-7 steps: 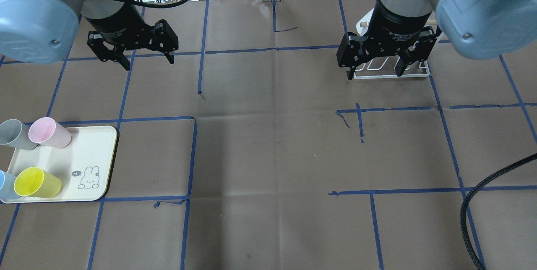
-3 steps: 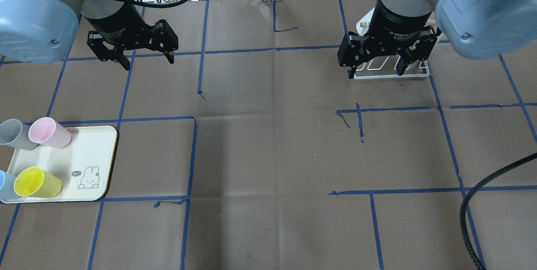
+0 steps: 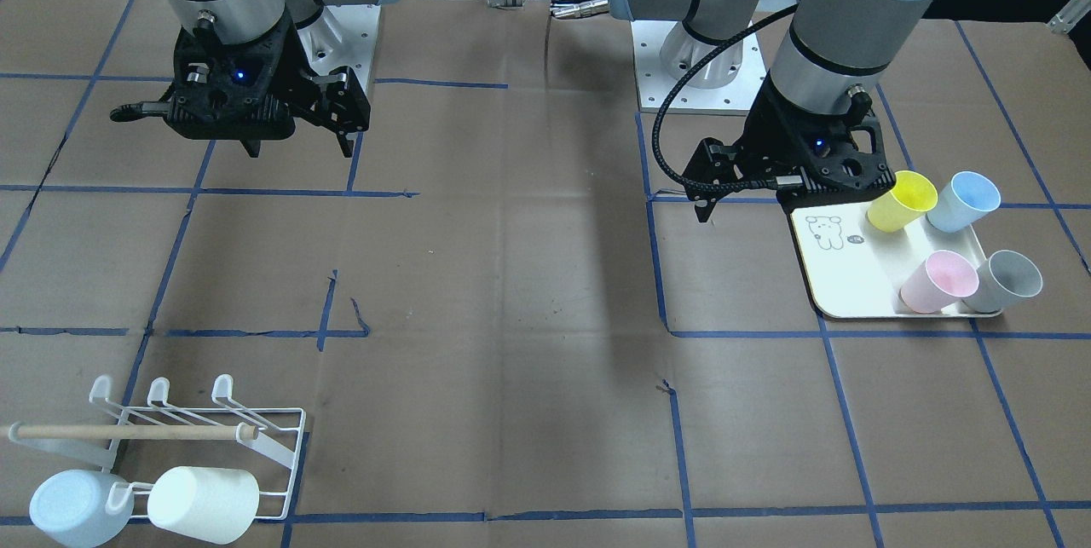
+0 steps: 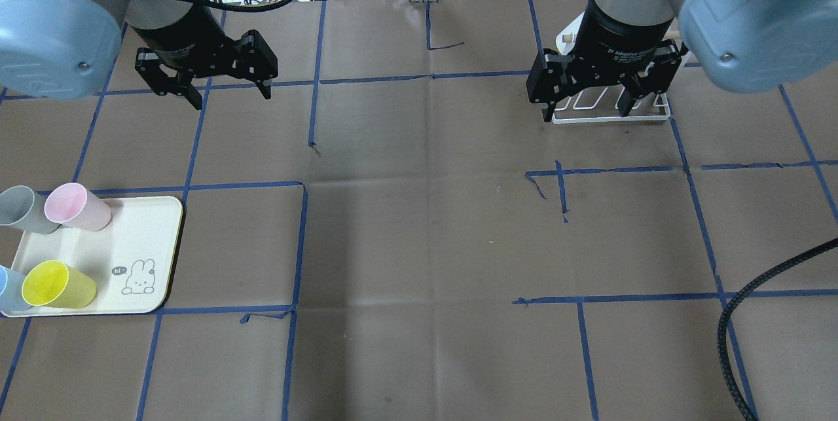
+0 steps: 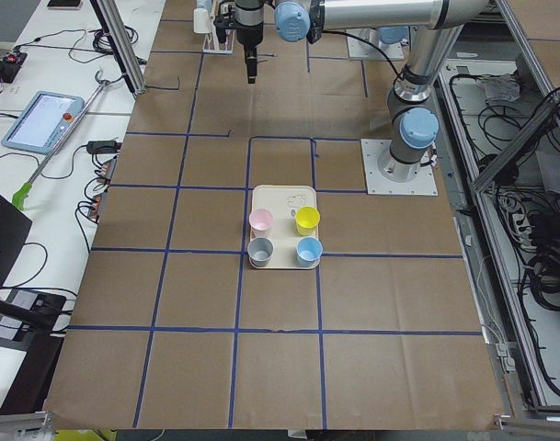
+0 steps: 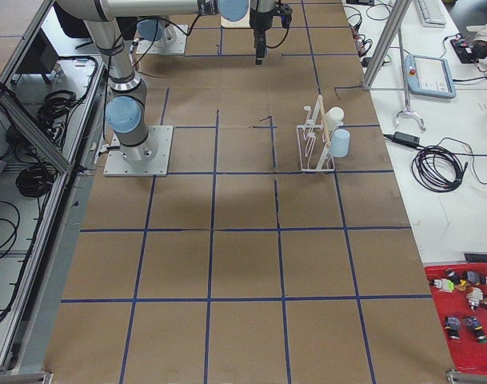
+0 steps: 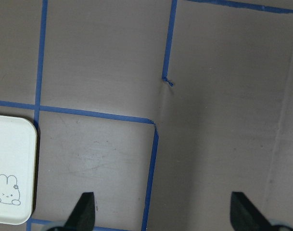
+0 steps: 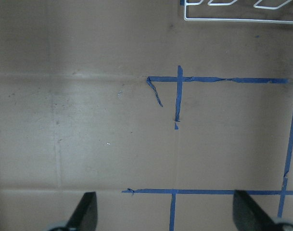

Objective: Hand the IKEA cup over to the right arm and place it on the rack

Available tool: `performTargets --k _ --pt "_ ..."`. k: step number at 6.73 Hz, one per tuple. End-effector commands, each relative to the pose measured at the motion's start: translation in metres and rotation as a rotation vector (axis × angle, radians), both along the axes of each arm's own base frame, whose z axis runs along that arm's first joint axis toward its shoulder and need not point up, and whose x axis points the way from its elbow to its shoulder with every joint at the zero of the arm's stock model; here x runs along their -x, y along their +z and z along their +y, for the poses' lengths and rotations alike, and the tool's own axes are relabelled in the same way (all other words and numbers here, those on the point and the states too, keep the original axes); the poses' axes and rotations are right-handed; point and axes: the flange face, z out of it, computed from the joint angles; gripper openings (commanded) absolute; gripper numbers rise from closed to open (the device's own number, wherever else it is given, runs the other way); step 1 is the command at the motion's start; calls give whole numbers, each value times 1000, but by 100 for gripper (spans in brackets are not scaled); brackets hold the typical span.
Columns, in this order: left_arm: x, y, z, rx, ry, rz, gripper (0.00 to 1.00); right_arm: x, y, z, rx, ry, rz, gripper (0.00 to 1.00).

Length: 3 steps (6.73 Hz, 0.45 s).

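Several IKEA cups stand upright on a cream tray point(image 4: 150, 224) at the table's left: pink point(image 4: 75, 207), grey point(image 4: 23, 209), yellow point(image 4: 57, 285) and blue point(image 4: 8, 290). My left gripper point(image 4: 232, 99) hangs open and empty above the table, behind the tray; its wrist view shows the tray's corner point(image 7: 11, 159) off to the left. My right gripper point(image 4: 584, 114) is open and empty, high above the table in front of the white wire rack point(image 4: 612, 118). The rack point(image 3: 213, 433) has a wooden dowel across it.
Two cups hang on the rack, a light blue one point(image 3: 72, 507) and a white one point(image 3: 204, 504). A black braided cable point(image 4: 753, 303) curls in at the lower right. Blue tape lines point(image 4: 301, 244) grid the brown paper table cover.
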Motion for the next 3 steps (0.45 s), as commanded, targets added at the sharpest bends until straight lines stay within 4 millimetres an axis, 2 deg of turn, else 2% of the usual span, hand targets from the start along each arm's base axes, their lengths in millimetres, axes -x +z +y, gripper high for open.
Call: performTargets --k 1,3 --pt "0 1 1 2 0 0 99 0 0 -1 2 -2 -2 100" --pt "0 0 0 0 0 1 100 0 2 0 7 -1 -2 100"
